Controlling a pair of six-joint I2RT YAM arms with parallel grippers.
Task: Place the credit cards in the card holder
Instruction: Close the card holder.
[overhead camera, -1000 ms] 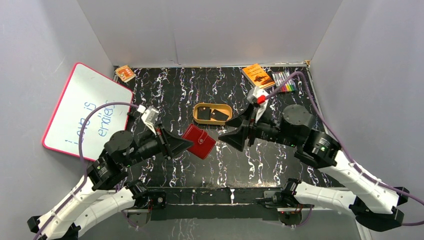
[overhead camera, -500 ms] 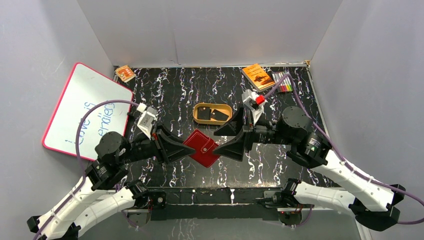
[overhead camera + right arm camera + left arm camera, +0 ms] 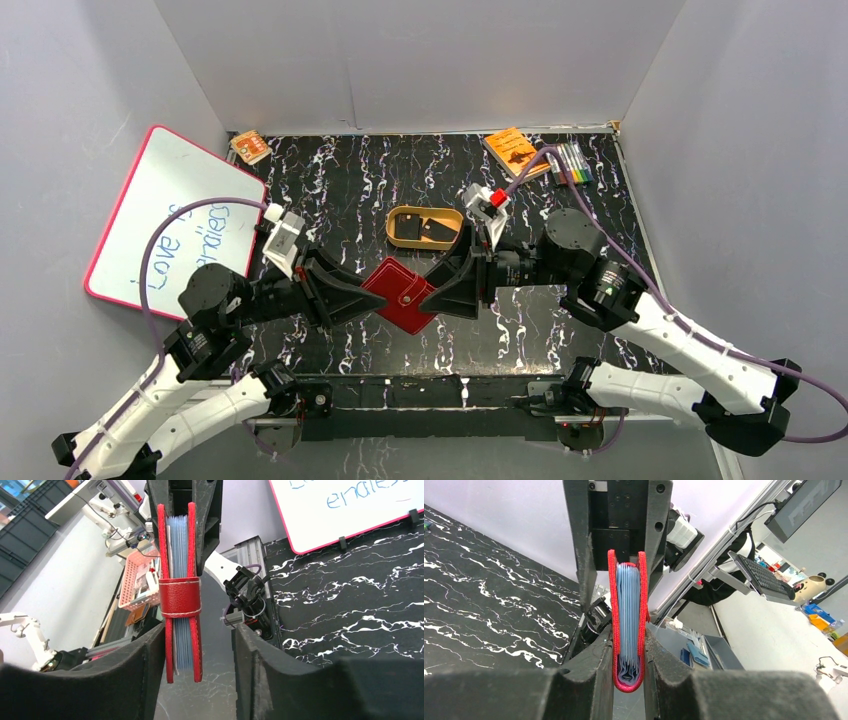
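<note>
Two credit cards: lying side by side in the tan oval dish, behind the arms; neither gripper is near them.
Card holder: red, folded shut, held roughly flat between the two arms at mid-table. It looks lifted off the marbled table (the underside can't be checked).
Snap tab: wrapped across the opening edge and fastened, by the look of it; grey-blue pockets show between the covers.
Left gripper: pinching the holder at its spine end, both fingers pressed flat on the red covers.
Right gripper: spread, straddling the tab end; one finger sits just beside a cover and there is a plain gap at the other.
Step in hand: getting the holder open; the cards come after.
Next move calls for: the right jaws to catch the tab alone, not both covers, and peel it off its snap against a firm left clamp. Too deep a bite would likely just squeeze the holder shut.
</note>
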